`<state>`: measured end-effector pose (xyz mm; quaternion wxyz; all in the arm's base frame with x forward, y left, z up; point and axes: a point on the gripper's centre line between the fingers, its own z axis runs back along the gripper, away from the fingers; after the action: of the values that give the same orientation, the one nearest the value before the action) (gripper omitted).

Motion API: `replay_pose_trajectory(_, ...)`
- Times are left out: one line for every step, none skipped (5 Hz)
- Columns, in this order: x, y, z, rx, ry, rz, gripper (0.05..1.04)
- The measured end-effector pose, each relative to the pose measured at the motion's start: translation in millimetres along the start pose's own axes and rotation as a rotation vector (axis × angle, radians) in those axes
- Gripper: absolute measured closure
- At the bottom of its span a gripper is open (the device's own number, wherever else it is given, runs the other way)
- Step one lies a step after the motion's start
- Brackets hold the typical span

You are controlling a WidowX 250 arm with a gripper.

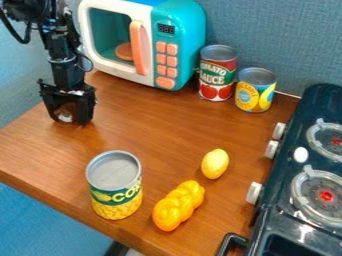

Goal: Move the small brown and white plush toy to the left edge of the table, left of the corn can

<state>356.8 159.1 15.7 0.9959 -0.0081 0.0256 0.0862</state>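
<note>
Microwave [143, 45] one, cans [115, 185] three

The arm [65, 65] is black and segmented, with thin black cables [24, 40] looping beside it, small pale markings [79, 92] and a blocky black pincer [69, 120].

Front can [114, 185] left of loaf [178, 205]; lemon [215, 163] behind loaf.
</note>
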Motion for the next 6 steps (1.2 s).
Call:
replay_pose_trajectory(0, 2, 0, 0.018, -0.018, 0.018, 0.383)
replay_pose_trajectory(-12, -1, 1, 0.015, -0.017, 0.025, 0.648)
replay_pose_trajectory(-28, -6, 21, 0.013, -0.052, -0.005, 0.82)
replay_pose_trajectory(-51, -3, 46, 0.081, -0.104, 0.002, 0.896)
replay_pose_trajectory(-78, -5, 32, 0.102, -0.029, -0.032, 0.915)
replay_pose_trajectory(-104, -8, 13, 0.093, 0.059, -0.059, 0.916)
